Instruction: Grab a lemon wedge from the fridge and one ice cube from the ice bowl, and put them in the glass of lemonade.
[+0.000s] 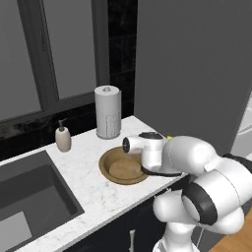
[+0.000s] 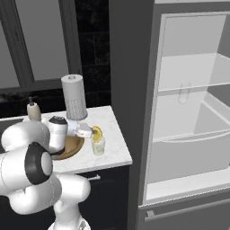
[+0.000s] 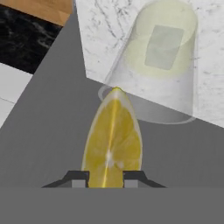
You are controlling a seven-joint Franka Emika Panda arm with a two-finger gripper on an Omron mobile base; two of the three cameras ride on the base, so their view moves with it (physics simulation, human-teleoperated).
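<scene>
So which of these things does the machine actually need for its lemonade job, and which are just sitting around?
Needed:
- lemon wedge, gripped in the pincer
- glass of lemonade
- ice bowl
- fridge, standing open

Just sitting around:
- paper towel roll
- soap dispenser
- sink

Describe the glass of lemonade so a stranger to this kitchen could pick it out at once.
Start at the open fridge; the white marble counter ends right beside it. Near that counter's fridge-side corner stands the glass of lemonade, beside the ice bowl. It is the short clear tumbler of pale yellow liquid, unlike the tall paper towel roll behind.
</scene>
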